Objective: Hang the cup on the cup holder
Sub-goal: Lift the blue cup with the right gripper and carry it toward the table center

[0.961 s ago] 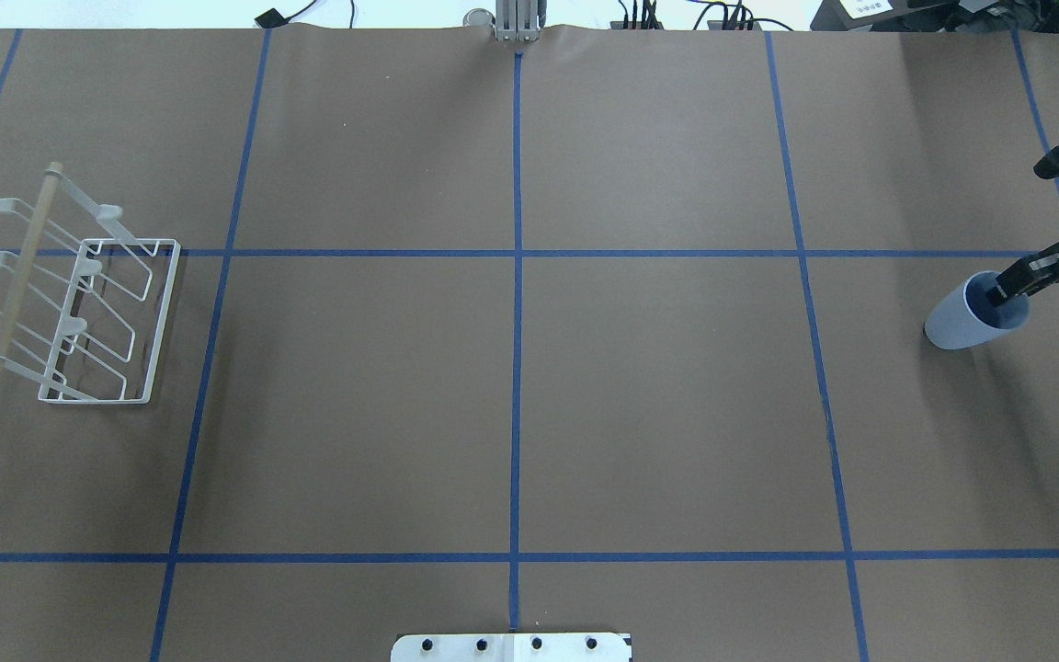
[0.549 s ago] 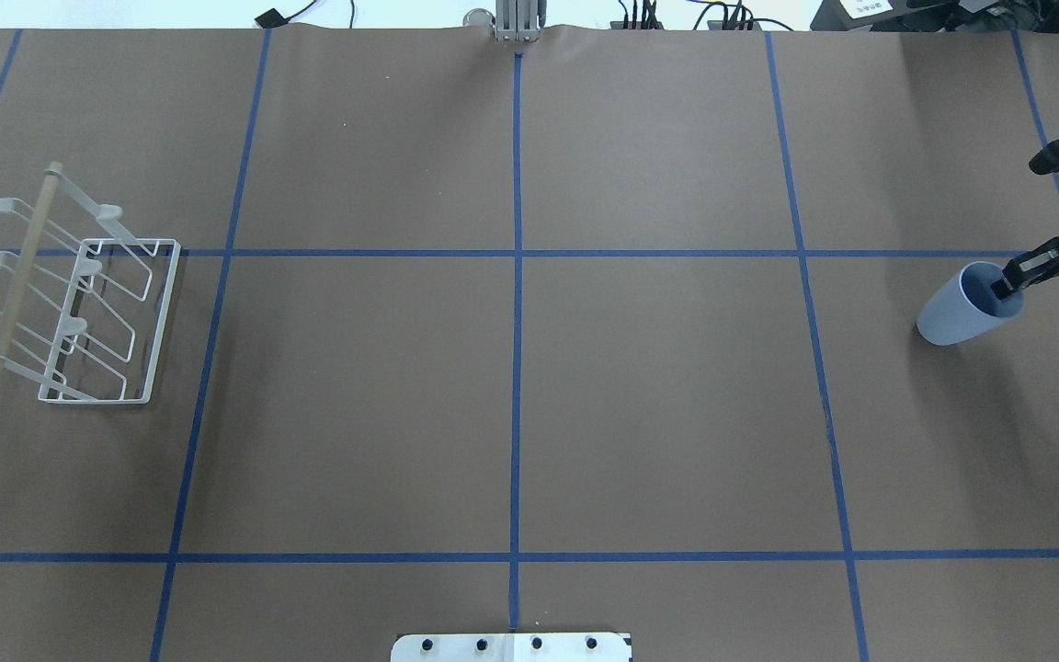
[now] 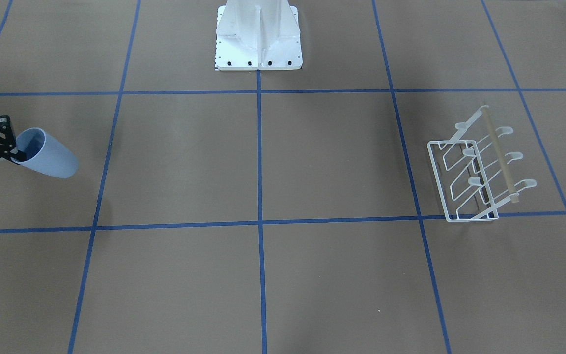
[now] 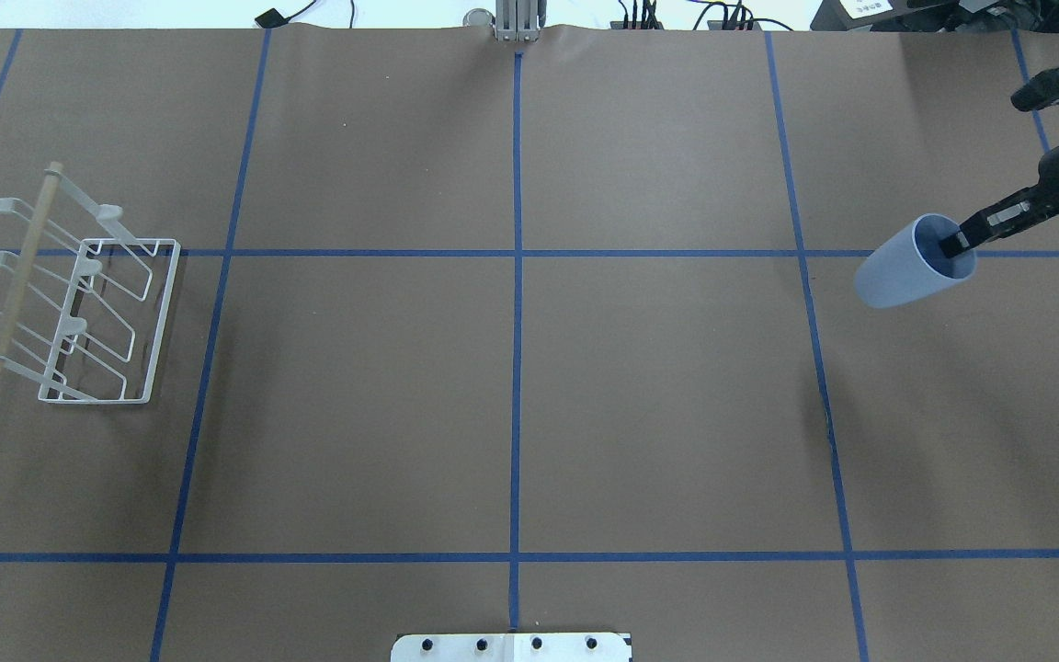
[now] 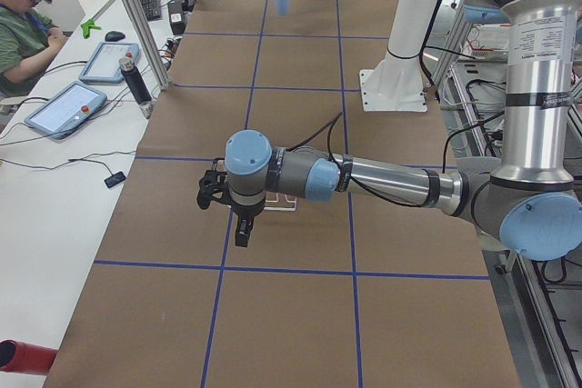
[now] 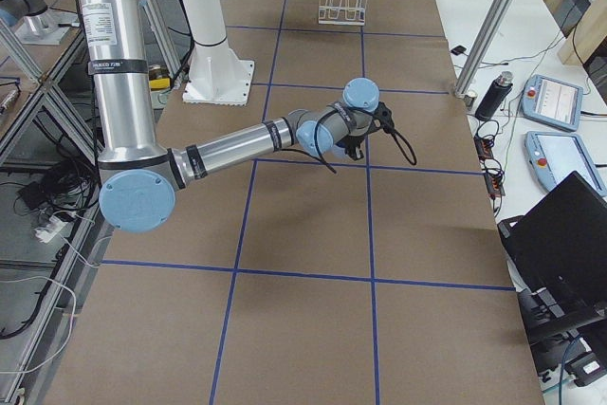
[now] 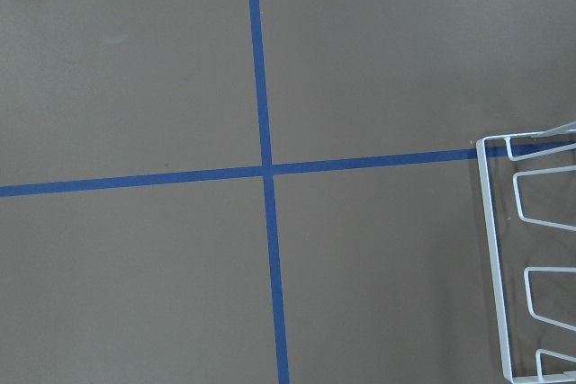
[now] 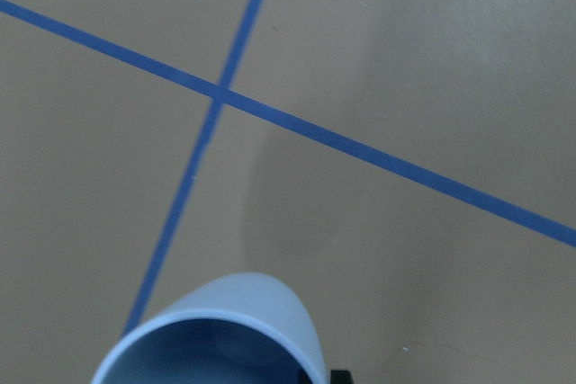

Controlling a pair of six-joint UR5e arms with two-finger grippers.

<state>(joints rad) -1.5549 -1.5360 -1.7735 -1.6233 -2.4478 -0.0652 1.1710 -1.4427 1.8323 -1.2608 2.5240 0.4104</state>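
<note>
Cup [image 4: 905,278] at 3 o'clock in overhead view, tilted, apparently lifted off bench [image 4: 585,414]. Right hand [image 4: 956,245] pinches its rim, one finger inside. Cup holder [image 4: 88,313] well apart at 9 o'clock. Left hand [image 5: 238,220] hovers there, empty, open or closed unreadable. Best carry: slow, mouth angled toward a prong.

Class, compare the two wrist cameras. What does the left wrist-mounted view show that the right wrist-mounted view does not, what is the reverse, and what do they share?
Only the left wrist view shows the cup holder; its white wire base frame enters at the right edge. Only the right wrist view shows the cup, with its open rim at the bottom edge. Both show the brown table with crossing blue tape lines.
</note>
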